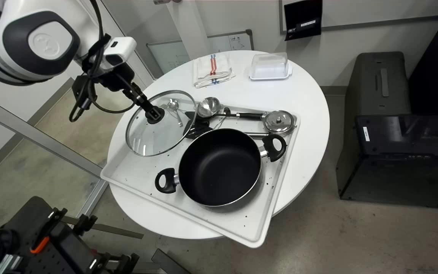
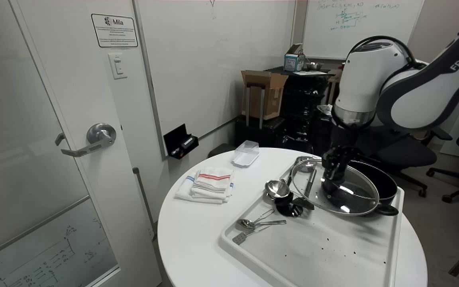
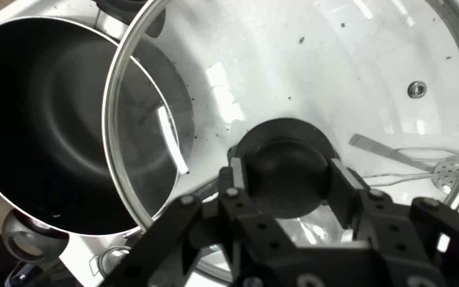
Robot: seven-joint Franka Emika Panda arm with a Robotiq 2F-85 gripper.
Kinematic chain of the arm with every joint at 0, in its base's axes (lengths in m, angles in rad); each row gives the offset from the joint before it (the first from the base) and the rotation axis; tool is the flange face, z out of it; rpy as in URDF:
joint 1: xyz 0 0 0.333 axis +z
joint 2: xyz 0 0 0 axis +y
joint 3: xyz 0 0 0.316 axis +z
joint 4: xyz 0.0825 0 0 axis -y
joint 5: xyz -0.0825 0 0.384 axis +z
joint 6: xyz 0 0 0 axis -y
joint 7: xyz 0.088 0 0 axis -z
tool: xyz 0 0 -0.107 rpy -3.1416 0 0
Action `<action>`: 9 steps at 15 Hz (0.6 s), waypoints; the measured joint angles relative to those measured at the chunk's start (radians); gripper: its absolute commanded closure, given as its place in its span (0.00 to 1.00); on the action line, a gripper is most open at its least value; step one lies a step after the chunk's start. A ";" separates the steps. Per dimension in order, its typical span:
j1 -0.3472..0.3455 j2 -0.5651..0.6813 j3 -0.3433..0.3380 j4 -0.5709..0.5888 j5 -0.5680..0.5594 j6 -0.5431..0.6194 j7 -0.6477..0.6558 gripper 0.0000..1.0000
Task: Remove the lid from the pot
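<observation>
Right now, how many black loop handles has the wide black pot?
2. In an exterior view, one black handle is on the left of the pot, another black handle on its right; none seems hidden.

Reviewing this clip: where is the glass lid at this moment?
In an exterior view, the glass lid is held above the white tray, to the upper left of the black pot. The wrist view shows the lid's black knob gripped by the pincer.

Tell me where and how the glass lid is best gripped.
The glass lid is probably best gripped by its black knob, from above: it rises at the centre of the broad glass, and the gripper holds it from opposite sides.
</observation>
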 measured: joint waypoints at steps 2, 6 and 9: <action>0.029 0.025 0.008 0.018 -0.024 -0.015 0.009 0.75; 0.070 0.088 0.028 0.059 -0.053 -0.038 0.013 0.75; 0.094 0.133 0.041 0.078 -0.061 -0.038 0.013 0.75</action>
